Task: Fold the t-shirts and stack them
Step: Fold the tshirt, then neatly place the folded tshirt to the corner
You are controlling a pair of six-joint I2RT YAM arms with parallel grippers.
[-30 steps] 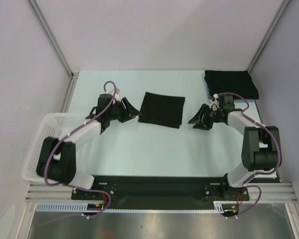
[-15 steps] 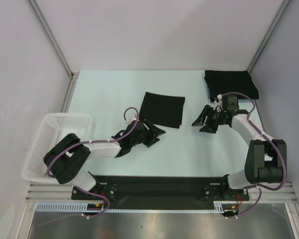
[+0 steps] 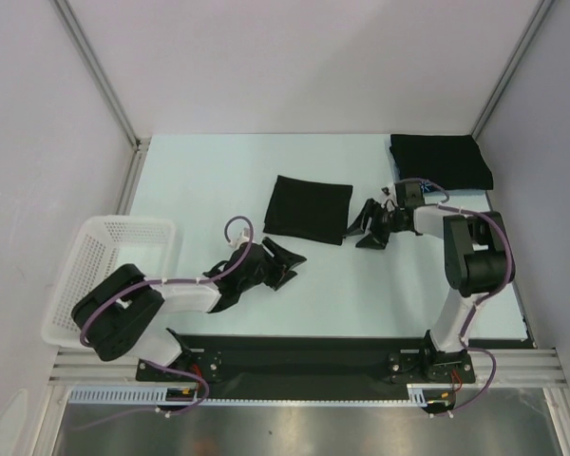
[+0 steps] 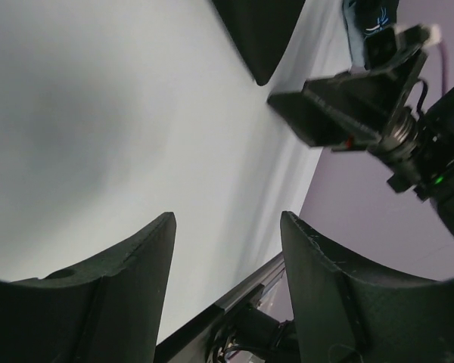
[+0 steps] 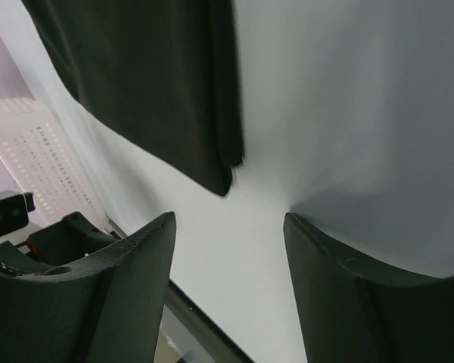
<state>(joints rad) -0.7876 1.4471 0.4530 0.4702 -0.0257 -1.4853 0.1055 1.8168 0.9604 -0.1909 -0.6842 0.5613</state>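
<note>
One folded black t-shirt (image 3: 309, 209) lies flat in the middle of the table (image 3: 209, 180), and another folded t-shirt (image 3: 442, 161) sits in the far right corner. The right gripper (image 3: 361, 232) hovers just beside the middle shirt's right edge, jaws apart, empty. The left gripper (image 3: 290, 267) sits low near its front corner, spread wide, holding nothing.

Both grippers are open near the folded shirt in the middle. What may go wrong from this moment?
1. The open right gripper sits beside the right edge of the folded t-shirt; a shallow pinch may catch only the top layer and undo the fold.
2. The open left gripper is apart from the shirt; lifted by one side alone, it may sag before reaching the stack.
</note>
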